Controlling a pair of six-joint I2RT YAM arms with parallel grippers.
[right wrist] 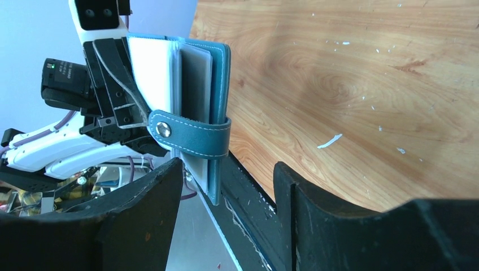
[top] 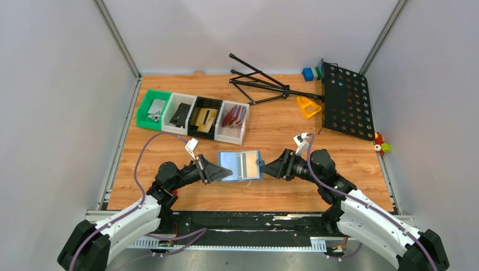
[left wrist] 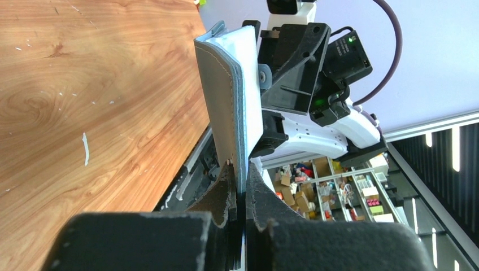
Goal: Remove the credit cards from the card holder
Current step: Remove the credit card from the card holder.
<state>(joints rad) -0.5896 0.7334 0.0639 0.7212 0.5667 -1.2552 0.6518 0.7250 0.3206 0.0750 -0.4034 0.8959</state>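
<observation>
Left gripper [top: 222, 171] pinches one edge of the open slate-blue card holder [top: 240, 165] over the wooden worktop [top: 282, 192]. Right gripper [top: 265, 167], jaws spread, flanks its strap side, credit cards [right wrist: 195, 73] inside.

Lower centre, top view: card holder [top: 240, 165] spans the gap between both arms. The left gripper [top: 217, 171] is clamped on its left edge and the right gripper [top: 265, 167] faces its right edge, so side access is blocked.
Right wrist view: fingers [right wrist: 147, 209] spread, strap edge near the frame-left one, free gap toward the frame-right one.
Upper left: 4 bins [top: 192, 116] in a row.
Upper right: music stand [top: 344, 101] lying flat.
Bare surface [top: 271, 127] between these and the holder is passable.
</observation>
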